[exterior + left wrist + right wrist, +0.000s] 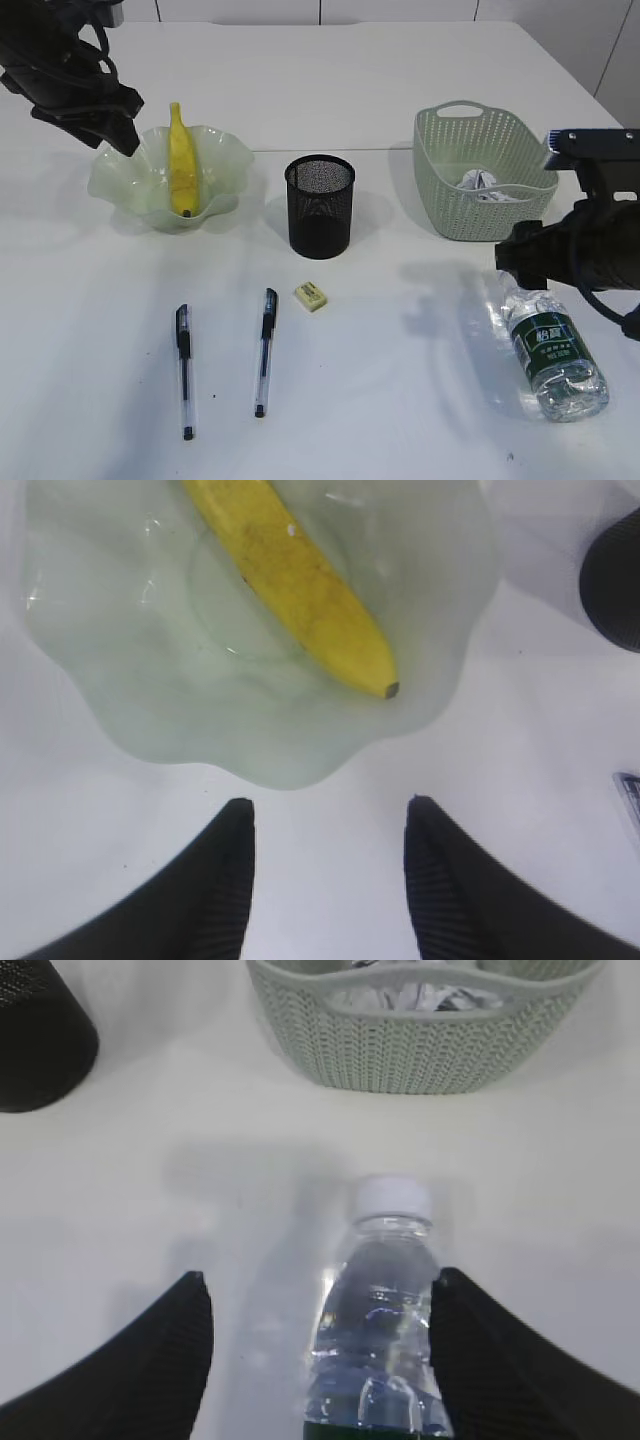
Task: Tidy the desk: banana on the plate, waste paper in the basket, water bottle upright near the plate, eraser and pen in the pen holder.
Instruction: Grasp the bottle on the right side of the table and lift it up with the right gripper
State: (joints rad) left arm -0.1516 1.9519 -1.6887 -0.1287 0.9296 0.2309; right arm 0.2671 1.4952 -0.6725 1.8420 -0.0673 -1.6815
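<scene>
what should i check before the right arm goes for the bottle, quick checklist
1. Right gripper open, jaws either side of the water bottle: ok.
2. Bottle cap on: ok.
3. Bottle lying flat on the desk, not yet upright near the plate: not ok.
4. Banana in the plate, waste paper in the basket: ok.
5. Left gripper open, holding nothing: ok.
6. Pens and eraser outside the pen holder: not ok.

An office-like desk setting: plain white desk [400, 90], mesh pen holder [320, 205], two pens [184, 370].
</scene>
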